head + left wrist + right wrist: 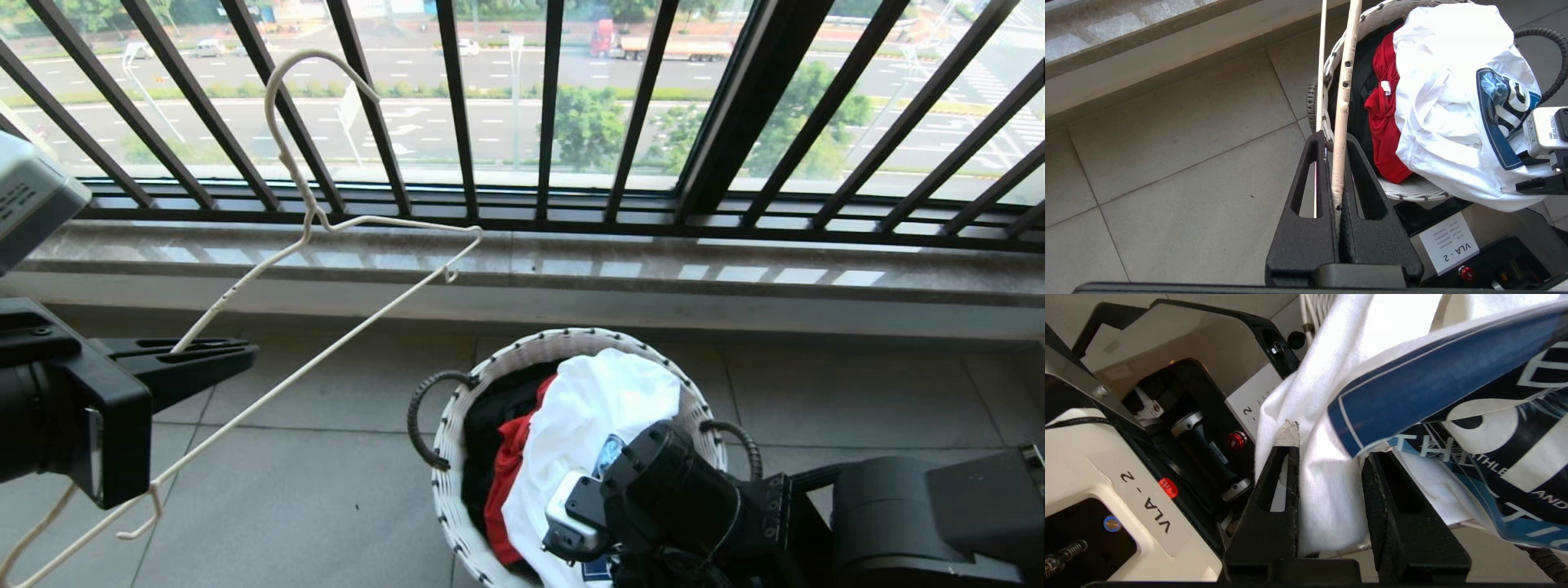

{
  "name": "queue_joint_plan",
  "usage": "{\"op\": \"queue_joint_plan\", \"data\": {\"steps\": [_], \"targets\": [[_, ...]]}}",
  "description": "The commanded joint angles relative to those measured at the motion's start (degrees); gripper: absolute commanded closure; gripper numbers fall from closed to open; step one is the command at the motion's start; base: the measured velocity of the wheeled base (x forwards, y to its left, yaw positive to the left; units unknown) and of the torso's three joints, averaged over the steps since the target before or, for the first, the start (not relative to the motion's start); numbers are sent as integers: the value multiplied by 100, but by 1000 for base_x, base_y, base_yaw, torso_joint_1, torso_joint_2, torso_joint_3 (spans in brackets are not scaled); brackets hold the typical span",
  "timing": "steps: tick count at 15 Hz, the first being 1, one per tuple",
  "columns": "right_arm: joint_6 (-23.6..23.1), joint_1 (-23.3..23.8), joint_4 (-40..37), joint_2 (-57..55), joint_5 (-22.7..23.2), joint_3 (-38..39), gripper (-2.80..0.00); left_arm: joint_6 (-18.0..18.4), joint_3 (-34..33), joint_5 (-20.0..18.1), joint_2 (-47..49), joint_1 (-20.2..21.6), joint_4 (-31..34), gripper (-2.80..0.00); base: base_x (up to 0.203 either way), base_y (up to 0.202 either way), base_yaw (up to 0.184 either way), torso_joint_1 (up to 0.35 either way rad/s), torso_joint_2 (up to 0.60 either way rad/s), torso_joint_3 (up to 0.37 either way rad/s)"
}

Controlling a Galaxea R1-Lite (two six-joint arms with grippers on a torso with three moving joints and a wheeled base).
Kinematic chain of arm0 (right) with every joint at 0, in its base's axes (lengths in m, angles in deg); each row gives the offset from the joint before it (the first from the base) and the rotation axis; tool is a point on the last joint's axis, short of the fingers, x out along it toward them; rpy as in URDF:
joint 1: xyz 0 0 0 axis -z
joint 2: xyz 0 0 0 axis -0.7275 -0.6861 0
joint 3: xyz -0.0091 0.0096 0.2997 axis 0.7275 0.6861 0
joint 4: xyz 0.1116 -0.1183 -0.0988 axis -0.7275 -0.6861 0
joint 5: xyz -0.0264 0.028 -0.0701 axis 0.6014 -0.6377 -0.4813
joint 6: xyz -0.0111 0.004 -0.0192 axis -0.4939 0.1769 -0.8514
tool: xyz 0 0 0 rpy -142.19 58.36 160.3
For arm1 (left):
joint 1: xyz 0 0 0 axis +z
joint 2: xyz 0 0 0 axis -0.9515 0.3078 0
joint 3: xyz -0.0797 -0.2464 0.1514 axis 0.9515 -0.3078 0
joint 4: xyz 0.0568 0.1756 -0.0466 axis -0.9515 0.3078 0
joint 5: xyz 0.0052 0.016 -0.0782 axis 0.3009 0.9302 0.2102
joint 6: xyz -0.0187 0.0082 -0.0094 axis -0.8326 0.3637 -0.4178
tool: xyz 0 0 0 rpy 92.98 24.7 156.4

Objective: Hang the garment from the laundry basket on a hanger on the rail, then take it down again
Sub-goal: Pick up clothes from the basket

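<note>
The white garment (588, 408) with its navy chest graphic lies heaped in the laundry basket (522, 347) and spills over the near rim. My right gripper (1331, 451) is low at that rim, open, and a loose fold of the garment (1323, 375) lies between its fingers. At the left, my left gripper (1335, 136) is shut on the thin beige hanger (1345, 81). It holds the hanger (326, 351) slanted up in the air, with the hook towards the window. The rail is out of view.
A red garment (510, 465) and a black one (498, 408) also lie in the basket. Behind it run a stone sill (653, 269) and the black barred window railing (547, 106). My base with its white label (1449, 243) stands right beside the basket. Grey floor tiles (310, 490) lie to the left.
</note>
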Motion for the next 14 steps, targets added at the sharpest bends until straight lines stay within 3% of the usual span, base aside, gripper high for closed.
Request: {"op": "queue_joint_plan", "data": {"steps": [1, 5, 9, 12, 14], "targets": [[98, -175, 131, -233, -15, 77, -280, 2, 42, 15, -62, 1, 7, 0, 0, 0, 0, 0, 0, 0], [152, -101, 100, -61, -268, -89, -280, 2, 42, 25, -106, 1, 7, 0, 0, 0, 0, 0, 0, 0], [451, 340, 98, 459, -300, -464, -280, 2, 42, 25, -106, 7, 7, 0, 0, 0, 0, 0, 0, 0], [975, 601, 103, 443, -300, -843, -280, 2, 33, 21, -79, 9, 12, 0, 0, 0, 0, 0, 0, 0], [974, 767, 102, 360, -330, -938, -280, 2, 33, 16, -78, 2, 16, 0, 0, 0, 0, 0, 0, 0]]}}
